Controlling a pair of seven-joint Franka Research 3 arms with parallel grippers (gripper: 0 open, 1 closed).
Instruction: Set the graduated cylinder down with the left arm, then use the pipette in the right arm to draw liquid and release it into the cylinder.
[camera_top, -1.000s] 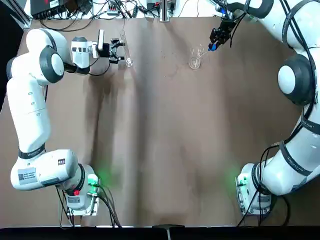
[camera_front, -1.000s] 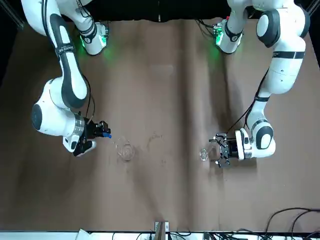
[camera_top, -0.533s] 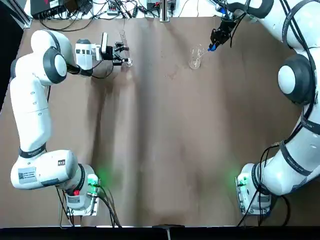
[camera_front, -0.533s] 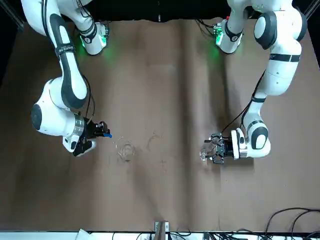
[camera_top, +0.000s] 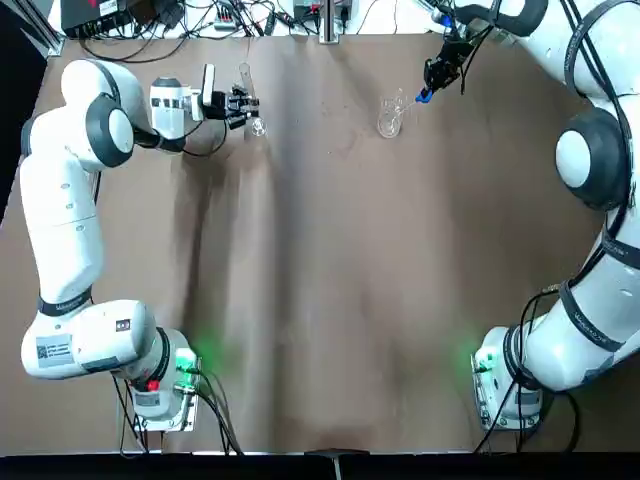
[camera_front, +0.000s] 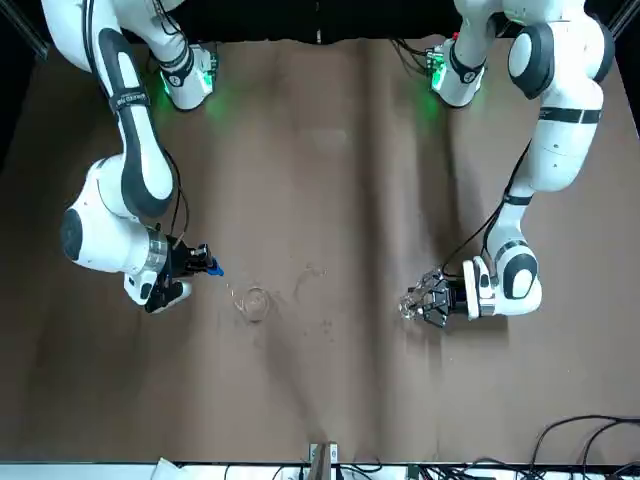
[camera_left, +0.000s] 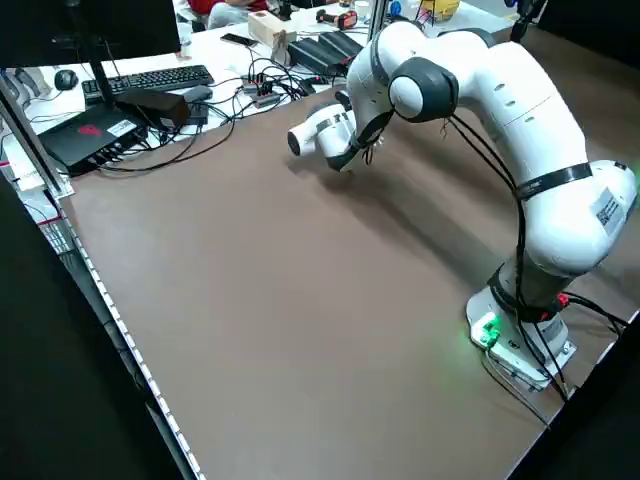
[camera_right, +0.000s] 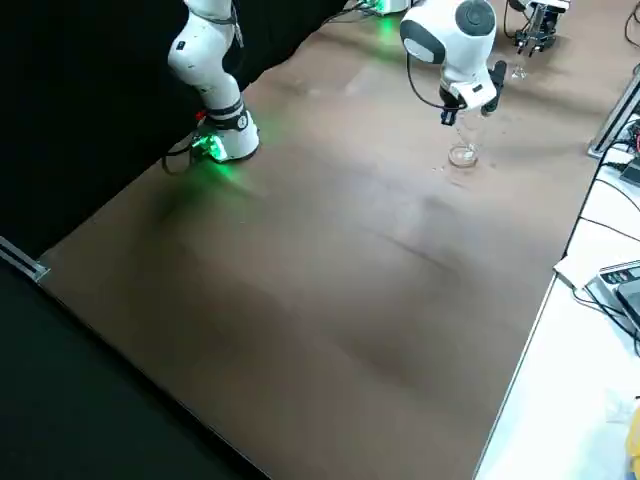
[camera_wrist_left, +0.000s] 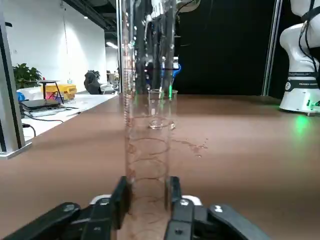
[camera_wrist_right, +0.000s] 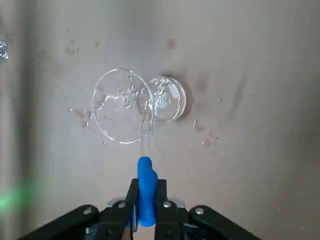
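The left pincer (camera_wrist_left: 150, 197) is at the far left part of the tabletop (camera_top: 330, 300), closed around the graduated cylinder (camera_wrist_left: 147, 150), one finger against each side of the tube. The cylinder stands upright there (clear enough that the brown surface shows through it), its round foot visible from overhead just beside the pincer. Whether the foot bears fully on the tabletop, I cannot tell.

The right pincer (camera_wrist_right: 146, 200) hangs over the far right part of the tabletop, pinching the blue bulb (camera_wrist_right: 147, 192) of the pipette between its two fingers. The pipette's thin clear stem (camera_wrist_right: 145, 145) reaches out past the bulb, and in the right wrist view it overlaps the near rim of the short glass (camera_wrist_right: 122, 106); whether the tip is inside, I cannot tell.

That glass stands on the tabletop between the two pincers, much nearer the right one. Small wet drops (camera_wrist_right: 199, 126) dot the surface around it (tiny splashes, a few on either side).

Behind the far edge of the tabletop are tangled black cables (camera_left: 245, 95), a keyboard (camera_left: 155, 82) and a monitor (camera_left: 90, 35) on a white desk (camera_left: 215, 50). A person in a red sleeve (camera_left: 205, 5) shows at the desk's far side (only partly in view).
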